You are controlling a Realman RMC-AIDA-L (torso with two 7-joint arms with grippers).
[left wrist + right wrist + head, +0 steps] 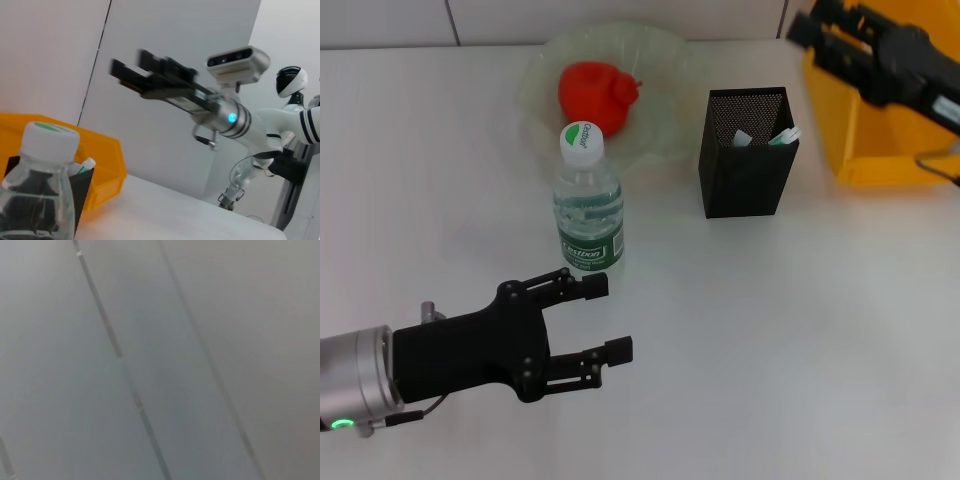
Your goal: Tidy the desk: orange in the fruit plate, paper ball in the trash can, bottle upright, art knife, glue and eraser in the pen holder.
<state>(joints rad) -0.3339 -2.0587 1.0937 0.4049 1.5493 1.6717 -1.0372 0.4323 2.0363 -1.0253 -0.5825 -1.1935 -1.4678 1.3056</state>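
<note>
The bottle (588,200) (42,195) stands upright on the white desk, white cap on top. My left gripper (608,318) hovers open just in front of it, holding nothing. Behind the bottle, the orange (592,93) lies in the pale green fruit plate (538,70). The black mesh pen holder (745,165) (84,197) has white and green-tipped items poking up inside; I cannot tell which they are. My right gripper (817,22) (128,61) hangs open and empty above the yellow trash can (880,150) (102,167). Paper ball and eraser are out of view.
The white desk (770,340) stretches in front of and to the right of the pen holder. A tiled wall (150,360) fills the right wrist view. Another robot (292,82) stands far off in the room.
</note>
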